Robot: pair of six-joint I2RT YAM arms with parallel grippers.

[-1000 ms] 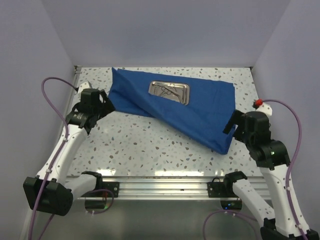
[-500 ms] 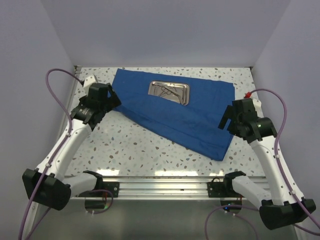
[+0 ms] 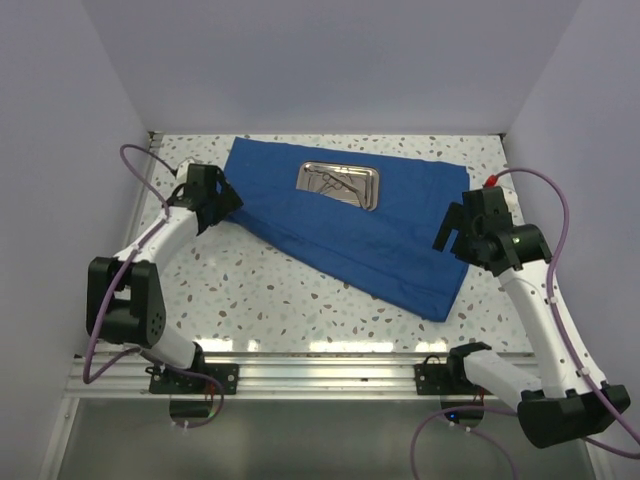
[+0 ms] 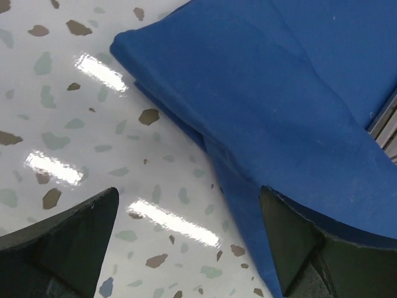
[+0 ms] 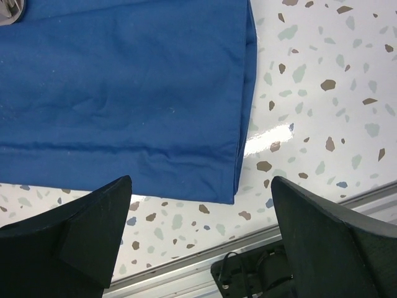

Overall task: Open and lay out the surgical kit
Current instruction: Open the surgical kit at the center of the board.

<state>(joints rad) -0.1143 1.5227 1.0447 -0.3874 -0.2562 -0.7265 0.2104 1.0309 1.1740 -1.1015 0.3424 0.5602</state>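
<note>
Blue cloth [image 3: 390,240] lies half-folded on the bench [image 3: 260,290] with the tray [image 3: 304,178] on top; left fingers [image 4: 74,230] and right fingers [image 5: 80,230] gape empty at its opposite edges, apparently poised to pull it flat

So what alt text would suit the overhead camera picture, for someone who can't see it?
A royal-blue cloth lies on a speckled table, with a shiny steel tray of thin instruments on top. The left gripper is at the cloth's left corner and the right gripper at its right edge, both open.
</note>
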